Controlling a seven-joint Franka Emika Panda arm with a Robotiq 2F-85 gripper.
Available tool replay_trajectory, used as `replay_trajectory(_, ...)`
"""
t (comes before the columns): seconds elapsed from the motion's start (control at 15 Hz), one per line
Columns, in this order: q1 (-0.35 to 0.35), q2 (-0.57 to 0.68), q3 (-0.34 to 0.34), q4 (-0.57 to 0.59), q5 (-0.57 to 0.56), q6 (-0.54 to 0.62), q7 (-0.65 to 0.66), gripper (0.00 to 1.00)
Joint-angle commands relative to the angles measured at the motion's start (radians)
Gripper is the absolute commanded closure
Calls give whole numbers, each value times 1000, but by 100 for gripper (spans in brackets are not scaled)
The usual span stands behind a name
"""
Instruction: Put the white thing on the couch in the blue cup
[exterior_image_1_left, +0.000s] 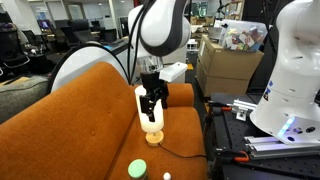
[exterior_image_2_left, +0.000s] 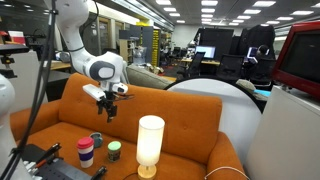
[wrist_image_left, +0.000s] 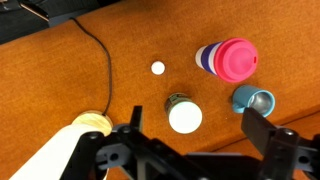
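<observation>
The tiny white thing (wrist_image_left: 158, 68) lies on the orange-brown couch (wrist_image_left: 60, 90) seat; it also shows in an exterior view (exterior_image_1_left: 167, 176). The small blue cup (wrist_image_left: 254, 100) stands upright on the seat, to the right in the wrist view, and shows in an exterior view (exterior_image_2_left: 96, 139). My gripper (wrist_image_left: 195, 135) is open and empty. It hangs well above the seat (exterior_image_1_left: 152, 100), over the green round thing (wrist_image_left: 184, 115), apart from both the white thing and the blue cup. In both exterior views the couch (exterior_image_2_left: 190, 110) fills the middle.
A tall white cylindrical lamp (exterior_image_1_left: 152, 115) with a black cord (wrist_image_left: 100, 55) stands on the seat close to the gripper. A striped cup with a pink lid (wrist_image_left: 228, 58) stands beside the blue cup. A cardboard box (exterior_image_1_left: 228, 62) and a white robot base (exterior_image_1_left: 295, 70) stand beyond the couch.
</observation>
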Motion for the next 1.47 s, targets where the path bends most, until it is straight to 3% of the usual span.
replay_trajectory(0.0, -27, 180, 20, 58, 69, 122, -62, 0)
replay_trajectory(0.2, -36, 305, 28, 88, 43, 190, -47, 0)
replay_trajectory(0.27, -25, 268, 17, 61, 24, 172, -24, 0)
replay_trajectory(0.73, -38, 335, 32, 107, 32, 198, -25, 0)
replay_trajectory(1.07, -57, 489, 53, 165, 30, 261, -44, 0)
replay_trajectory(1.4, -67, 647, 58, 238, -20, 250, -58, 0)
